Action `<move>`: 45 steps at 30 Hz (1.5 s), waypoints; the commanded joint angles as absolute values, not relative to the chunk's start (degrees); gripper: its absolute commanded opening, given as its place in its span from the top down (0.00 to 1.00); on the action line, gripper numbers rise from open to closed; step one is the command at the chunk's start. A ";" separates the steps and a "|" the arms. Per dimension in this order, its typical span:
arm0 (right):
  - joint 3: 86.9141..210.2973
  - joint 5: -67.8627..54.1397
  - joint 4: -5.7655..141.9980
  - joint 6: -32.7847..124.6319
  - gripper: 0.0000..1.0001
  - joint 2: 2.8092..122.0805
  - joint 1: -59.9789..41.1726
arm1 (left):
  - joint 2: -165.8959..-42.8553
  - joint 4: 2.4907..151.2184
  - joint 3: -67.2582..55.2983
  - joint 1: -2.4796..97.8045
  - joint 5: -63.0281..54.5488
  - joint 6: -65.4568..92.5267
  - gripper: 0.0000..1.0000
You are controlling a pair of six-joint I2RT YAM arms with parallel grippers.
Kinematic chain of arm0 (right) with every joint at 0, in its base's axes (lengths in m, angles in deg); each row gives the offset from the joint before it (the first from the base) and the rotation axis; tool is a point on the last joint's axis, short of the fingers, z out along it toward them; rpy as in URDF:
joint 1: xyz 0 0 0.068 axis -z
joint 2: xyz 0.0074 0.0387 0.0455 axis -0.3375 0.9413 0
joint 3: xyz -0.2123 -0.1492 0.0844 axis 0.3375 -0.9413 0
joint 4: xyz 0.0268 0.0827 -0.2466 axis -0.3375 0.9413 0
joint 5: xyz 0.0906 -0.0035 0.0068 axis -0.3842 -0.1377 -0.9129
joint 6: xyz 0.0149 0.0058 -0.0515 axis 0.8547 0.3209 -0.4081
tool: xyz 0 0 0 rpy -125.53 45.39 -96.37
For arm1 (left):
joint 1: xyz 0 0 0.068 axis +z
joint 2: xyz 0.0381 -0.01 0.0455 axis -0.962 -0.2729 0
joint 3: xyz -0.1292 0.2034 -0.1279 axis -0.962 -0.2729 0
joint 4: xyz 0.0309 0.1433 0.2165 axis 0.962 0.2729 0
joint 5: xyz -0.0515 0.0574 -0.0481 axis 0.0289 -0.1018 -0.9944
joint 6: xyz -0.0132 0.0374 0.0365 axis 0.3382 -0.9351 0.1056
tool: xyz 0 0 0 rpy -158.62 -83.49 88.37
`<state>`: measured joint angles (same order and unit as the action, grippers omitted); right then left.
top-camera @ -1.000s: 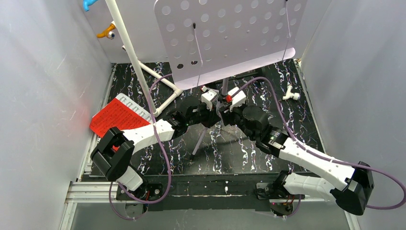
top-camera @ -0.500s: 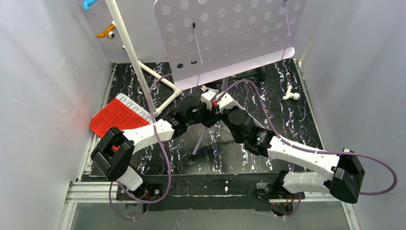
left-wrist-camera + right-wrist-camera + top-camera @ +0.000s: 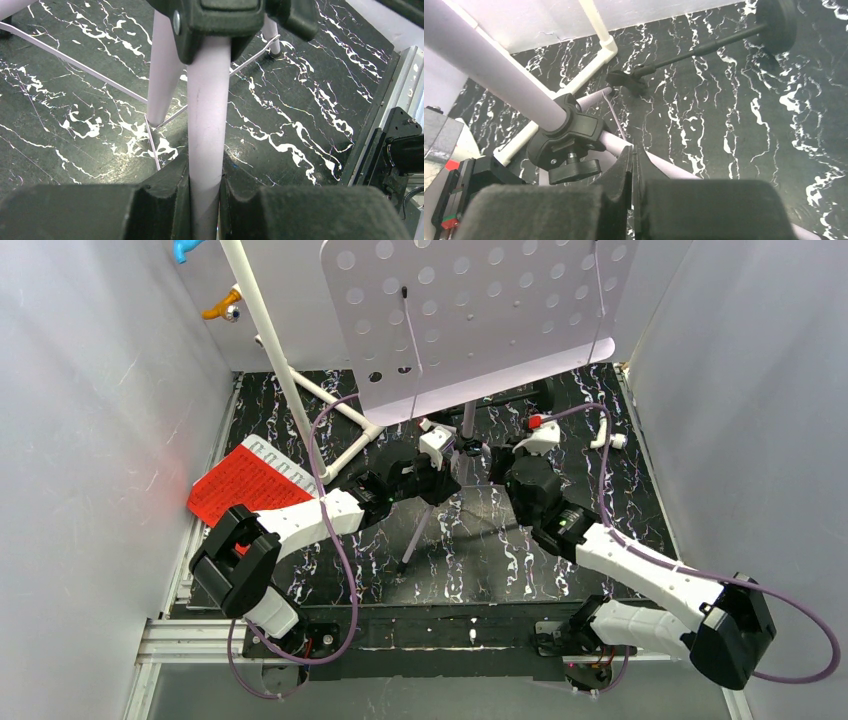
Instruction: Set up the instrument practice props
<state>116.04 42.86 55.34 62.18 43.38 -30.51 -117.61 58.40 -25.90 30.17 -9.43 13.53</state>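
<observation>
The lilac perforated music stand (image 3: 480, 320) stands upright at the back middle on its tripod legs. My left gripper (image 3: 452, 468) is shut on one of its legs (image 3: 207, 125) just below the black leg hub (image 3: 220, 20). My right gripper (image 3: 497, 458) sits just right of the pole. In the right wrist view its fingers (image 3: 631, 160) are pressed together with nothing between them, and a lilac leg (image 3: 664, 165) passes behind them. The red music sheet (image 3: 250, 485) lies flat at the left. The black microphone (image 3: 626, 80) lies on its side behind, and its round base (image 3: 780, 22) is tipped up.
A white PVC pipe frame (image 3: 290, 380) rises at the back left, close to the stand. A loose white pipe fitting (image 3: 605, 435) lies at the right. Blue (image 3: 185, 250) and orange (image 3: 222, 308) fittings hang at the top left. White walls close in both sides.
My right gripper has shut and drawn back to the right, away from the stand's pole. The left gripper keeps its hold and the stand has not moved.
</observation>
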 commanded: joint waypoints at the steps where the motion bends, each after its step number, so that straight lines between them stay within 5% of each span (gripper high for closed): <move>1: 115.20 31.13 51.38 65.92 0.91 41.52 -27.26 | -119.02 68.59 -27.62 30.37 -7.94 15.50 1.00; 4: 117.39 25.97 55.64 57.00 0.64 41.80 -27.36 | -118.63 68.59 -27.66 30.31 -7.76 15.32 1.00; 7: 116.91 22.36 56.43 45.85 0.47 41.11 -28.64 | -118.49 68.59 -27.53 30.39 -7.90 15.52 1.00; 16: 122.40 28.37 59.25 24.79 0.34 44.55 -34.31 | -118.88 68.59 -27.69 30.34 -7.42 15.10 1.00; 21: 123.87 32.24 58.98 20.90 0.38 46.34 -37.12 | -119.06 68.59 -27.70 30.35 -7.47 15.05 1.00; 25: 124.47 40.67 57.45 20.72 0.59 48.39 -38.38 | -118.97 68.59 -27.52 30.37 -7.84 15.33 1.00; 34: 126.09 46.82 53.22 23.56 0.70 52.15 -38.61 | -118.65 68.59 -27.57 30.39 -7.84 15.45 1.00; 41: 123.83 49.29 51.59 39.81 0.99 49.54 -38.40 | -118.37 68.59 -27.44 30.39 -8.13 15.62 1.00; 45: 121.88 45.73 52.33 52.04 0.99 47.09 -36.33 | -118.23 68.59 -27.38 30.39 -8.41 16.07 1.00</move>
